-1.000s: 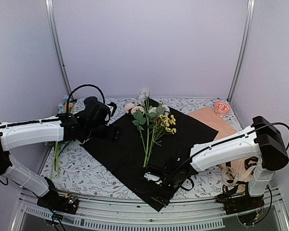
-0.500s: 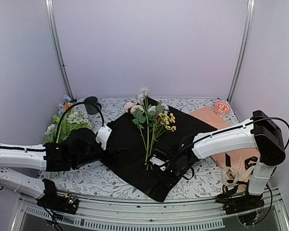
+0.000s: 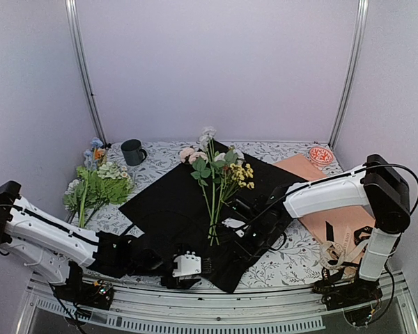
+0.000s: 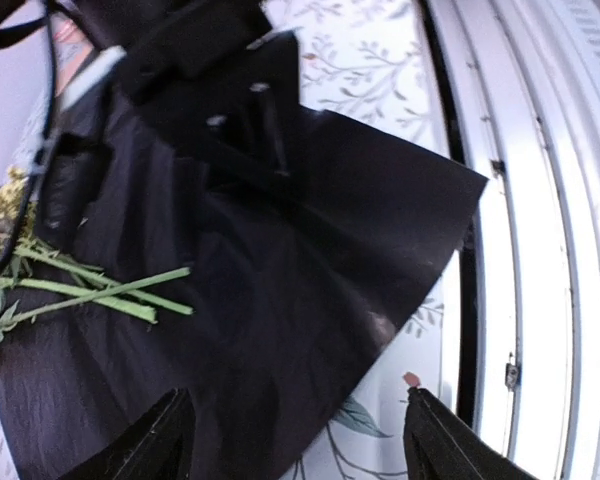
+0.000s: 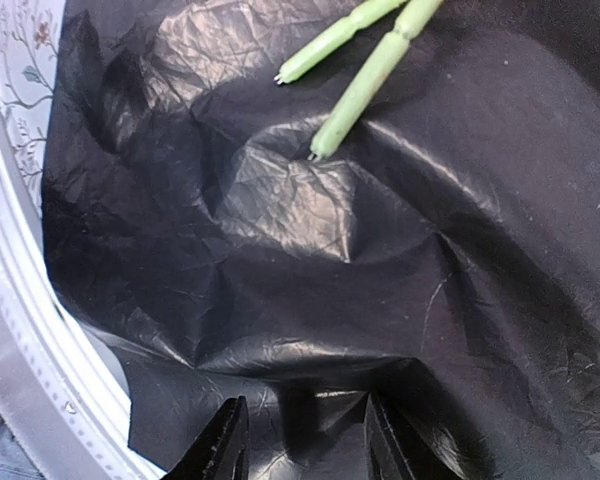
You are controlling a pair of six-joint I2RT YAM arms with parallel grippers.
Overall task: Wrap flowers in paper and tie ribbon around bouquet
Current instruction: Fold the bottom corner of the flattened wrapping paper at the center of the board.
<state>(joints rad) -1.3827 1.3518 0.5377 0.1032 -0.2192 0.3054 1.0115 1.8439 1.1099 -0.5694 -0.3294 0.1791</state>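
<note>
The left fingers (image 4: 160, 445) have swung from far left to the desk's (image 3: 285, 268) near edge, spread open, the paper's (image 3: 167, 209) near corner just right of them. The right fingers (image 5: 225, 445) sit half-closed over paper; grip unclear. The flowers (image 3: 212, 188) lie mid-sheet, stems running near-far.

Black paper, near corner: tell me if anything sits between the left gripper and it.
Nothing visible does. The left gripper, open, straddles the near edge of the paper, with only patterned tablecloth beside it. The right gripper and the stem ends of the flowers lie farther in on the sheet, out of that path.
</note>
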